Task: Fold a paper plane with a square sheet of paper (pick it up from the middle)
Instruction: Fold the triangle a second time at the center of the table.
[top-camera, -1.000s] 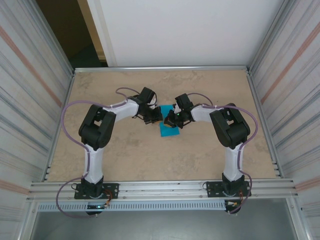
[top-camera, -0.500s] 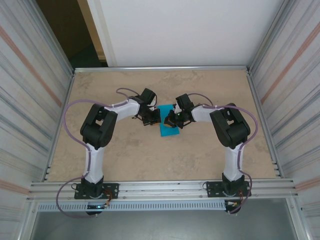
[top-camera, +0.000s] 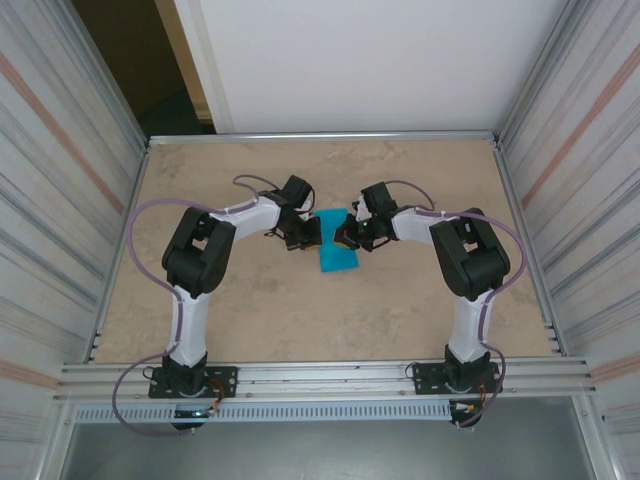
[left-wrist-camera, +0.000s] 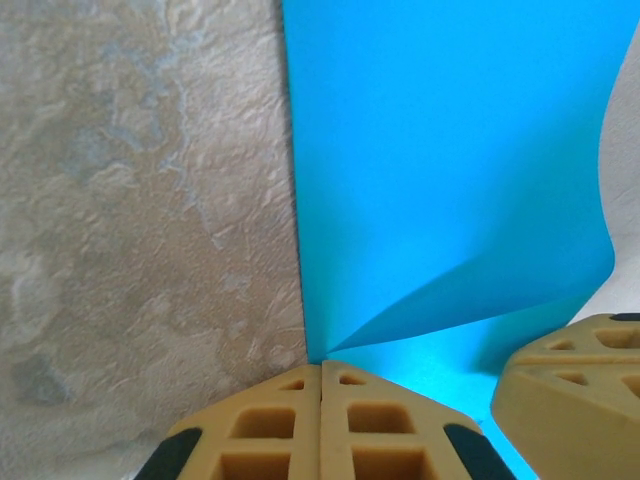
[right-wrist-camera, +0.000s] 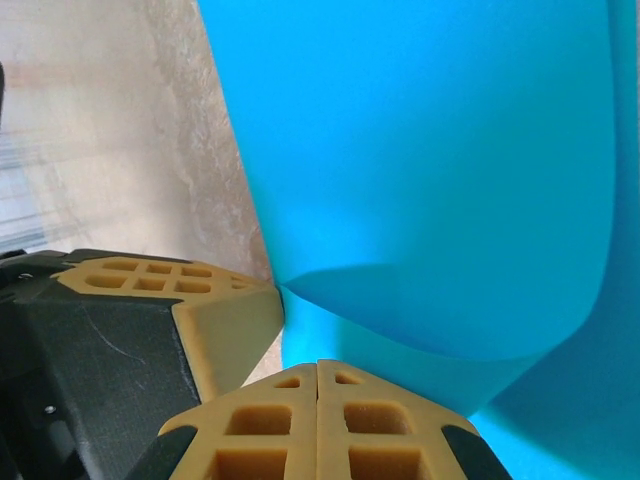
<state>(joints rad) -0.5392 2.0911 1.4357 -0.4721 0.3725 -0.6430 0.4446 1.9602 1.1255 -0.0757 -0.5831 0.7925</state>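
Observation:
The square sheet of paper (top-camera: 338, 250) is bright cyan-blue and lies mid-table as a folded oblong. In the left wrist view the paper (left-wrist-camera: 450, 150) has an upper layer bulging up from a crease that starts at my left gripper (left-wrist-camera: 322, 368). That gripper is shut, its tips pressed down at the paper's left edge. My right gripper (right-wrist-camera: 317, 366) is shut too, its tips down on the curled paper (right-wrist-camera: 420, 150), with a left finger (right-wrist-camera: 225, 325) close beside it. From above, the left gripper (top-camera: 313, 232) and right gripper (top-camera: 346, 234) flank the paper's far half.
The beige stone-patterned tabletop (top-camera: 250, 300) is framed by an aluminium rail (top-camera: 320, 137) at the back and ribbed metal walls (top-camera: 60, 200) on both sides. Purple cables loop off both arms.
The two grippers have drawn slightly apart, the left going left and the right going right and back. More of the paper's far end shows between them. Both stayed shut.

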